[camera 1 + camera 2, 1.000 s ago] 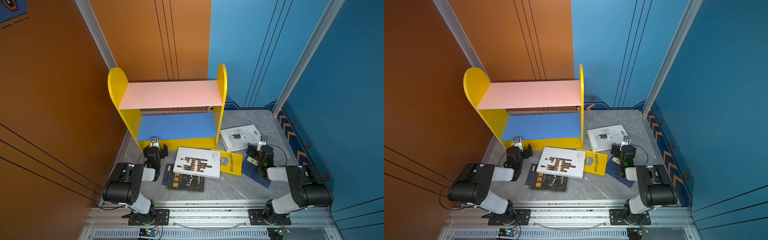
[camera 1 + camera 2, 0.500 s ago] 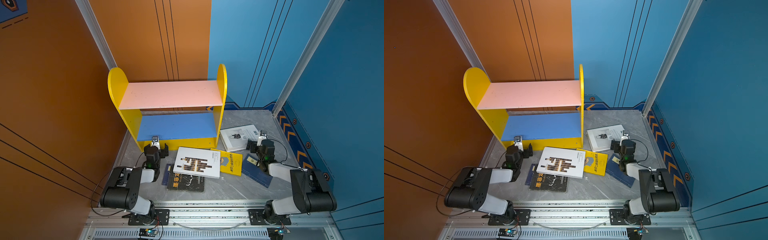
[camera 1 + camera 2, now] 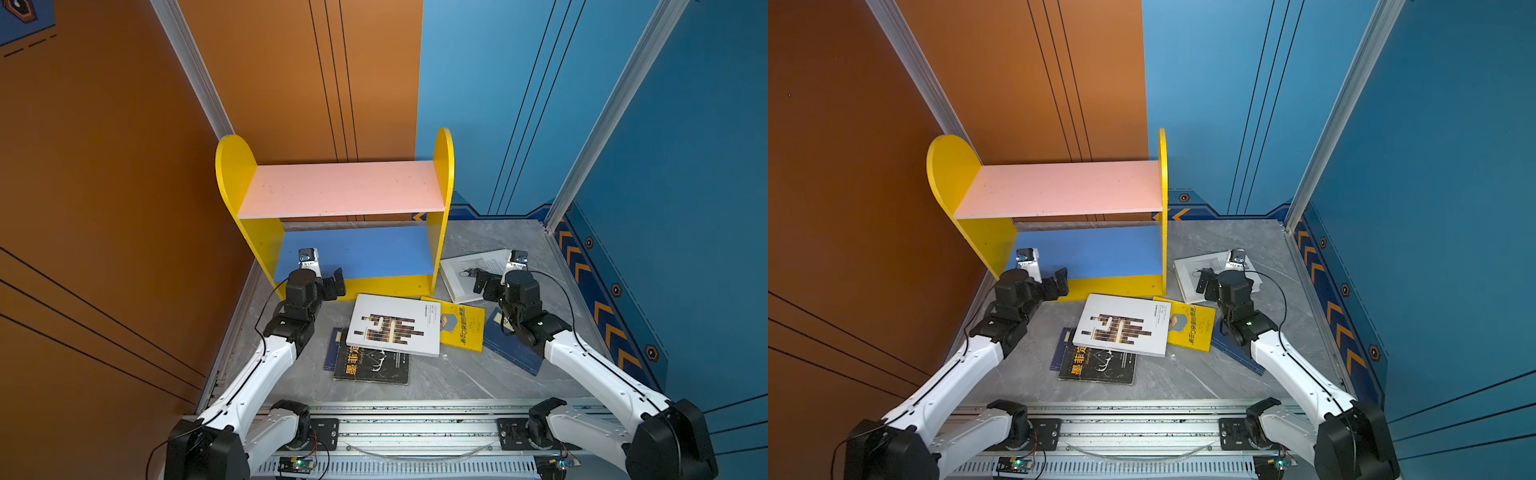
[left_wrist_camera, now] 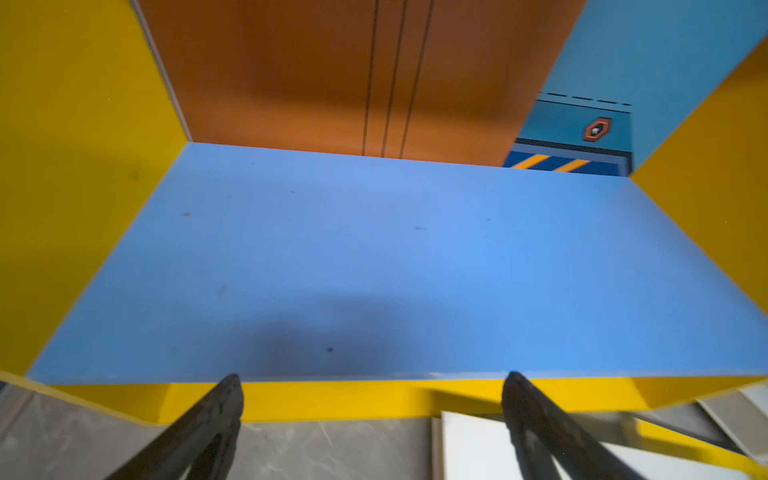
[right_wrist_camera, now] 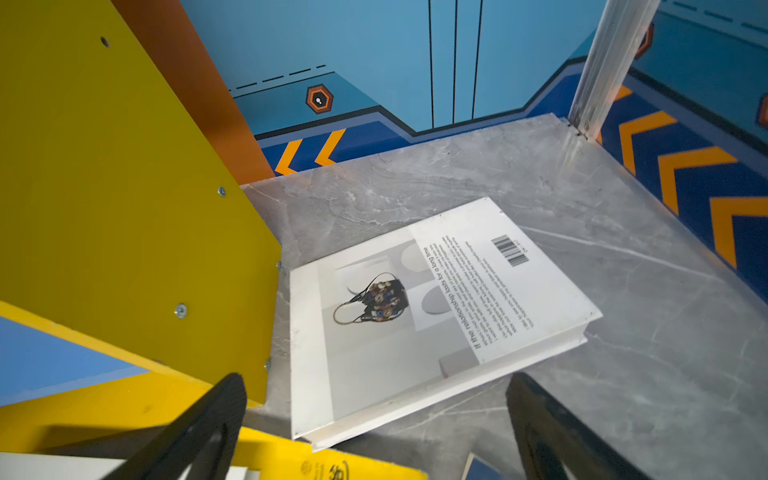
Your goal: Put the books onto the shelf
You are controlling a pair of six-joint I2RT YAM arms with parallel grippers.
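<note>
Nearest me, five books lie in a loose, overlapping heap on the worktop (image 3: 436,382), the white one with brown blocks (image 3: 395,324) on top; none is shelved. My left gripper (image 4: 372,380) hangs wide and empty before the shelf (image 3: 340,189). My right gripper (image 5: 376,379), equally wide, seems lined up to straddle the grey-white book (image 5: 436,316). Only the right wrist view shows its barcode and thick page edge; in both top views the arm half-covers it.

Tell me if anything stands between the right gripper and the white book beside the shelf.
Nothing visible does: the right gripper, fingers open, faces the white book; the shelf's side panel stands beside it.
</note>
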